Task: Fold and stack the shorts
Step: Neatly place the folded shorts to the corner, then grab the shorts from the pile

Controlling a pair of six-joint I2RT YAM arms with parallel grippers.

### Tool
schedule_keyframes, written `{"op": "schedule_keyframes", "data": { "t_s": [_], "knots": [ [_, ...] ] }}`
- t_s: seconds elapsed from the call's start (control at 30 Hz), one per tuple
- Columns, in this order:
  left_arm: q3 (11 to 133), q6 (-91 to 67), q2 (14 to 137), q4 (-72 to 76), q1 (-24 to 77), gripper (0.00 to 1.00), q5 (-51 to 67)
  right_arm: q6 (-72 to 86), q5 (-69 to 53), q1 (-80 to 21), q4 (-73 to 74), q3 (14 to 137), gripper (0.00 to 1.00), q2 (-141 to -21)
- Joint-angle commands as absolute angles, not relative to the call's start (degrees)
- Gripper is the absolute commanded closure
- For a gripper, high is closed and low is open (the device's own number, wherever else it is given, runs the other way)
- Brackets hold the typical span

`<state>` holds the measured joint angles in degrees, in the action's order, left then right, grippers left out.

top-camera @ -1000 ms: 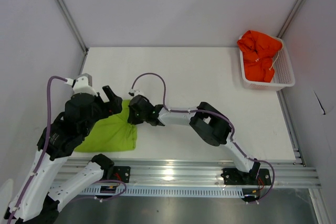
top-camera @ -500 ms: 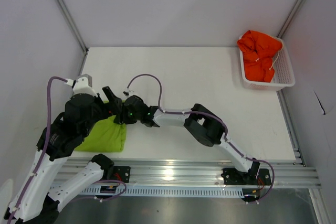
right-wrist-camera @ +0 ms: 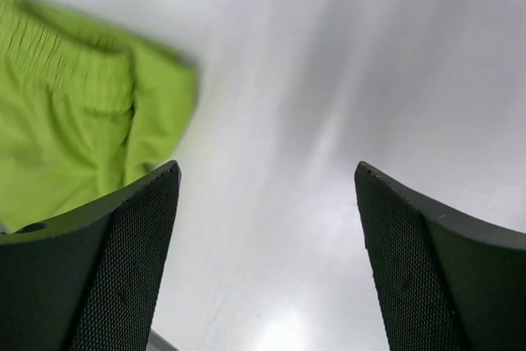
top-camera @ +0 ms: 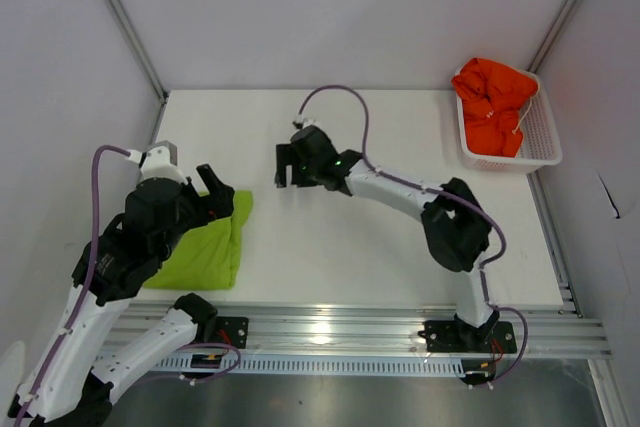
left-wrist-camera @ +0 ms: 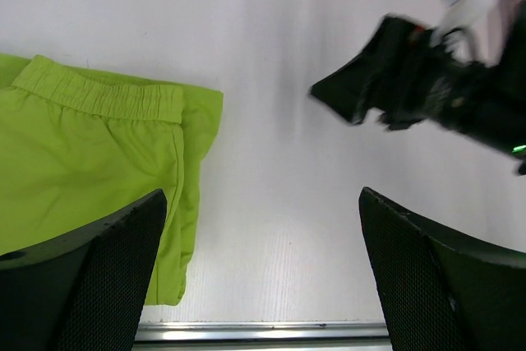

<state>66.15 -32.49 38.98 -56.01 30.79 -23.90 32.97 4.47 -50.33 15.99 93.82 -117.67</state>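
The lime green shorts [top-camera: 200, 257] lie folded on the table's near left, waistband visible in the left wrist view [left-wrist-camera: 90, 162] and at the left of the right wrist view [right-wrist-camera: 74, 113]. My left gripper [top-camera: 218, 190] hovers open over their right edge, with nothing between its fingers [left-wrist-camera: 261, 203]. My right gripper [top-camera: 280, 167] stands open and empty above bare table to the right of the shorts [right-wrist-camera: 267, 168]; it also shows in the left wrist view [left-wrist-camera: 386, 80]. The orange-red shorts [top-camera: 492, 107] sit crumpled in the basket.
A white mesh basket [top-camera: 545, 147] stands at the table's far right corner. A metal rail [top-camera: 400, 332] runs along the near edge by the arm bases. Grey walls close off the back and sides.
My right gripper carried the green shorts' right side leftward, folding them narrower, then opened, let go, and pulled away up and to the right. The left arm stayed put.
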Motion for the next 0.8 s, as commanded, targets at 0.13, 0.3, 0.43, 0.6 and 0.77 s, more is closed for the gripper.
{"op": "schedule_keyframes", "data": {
  "t_s": [0.13,0.3,0.43,0.6,0.77],
  "knots": [
    [62.1,-32.3,40.8,-50.1,30.4,0.01,-19.2,23.6,17.5,-32.5,30.0,92.6,0.14,-102.0],
    [62.9,-29.9,41.9,-50.3,30.4,0.01,-20.4,23.6,17.7,-18.3,29.8,92.9,0.14,-97.7],
    [63.5,-28.7,42.6,-50.5,30.4,0.01,-22.2,29.5,17.5,-7.8,25.6,92.9,0.11,-98.3],
    [63.3,-27.6,43.7,-48.8,30.4,0.01,-22.9,38.7,18.9,1.6,21.8,96.3,0.14,-104.9],
    [63.3,-26.9,46.1,-48.0,30.4,0.01,-23.3,48.5,14.2,7.0,21.2,106.6,0.15,-117.6]
  ]
}}
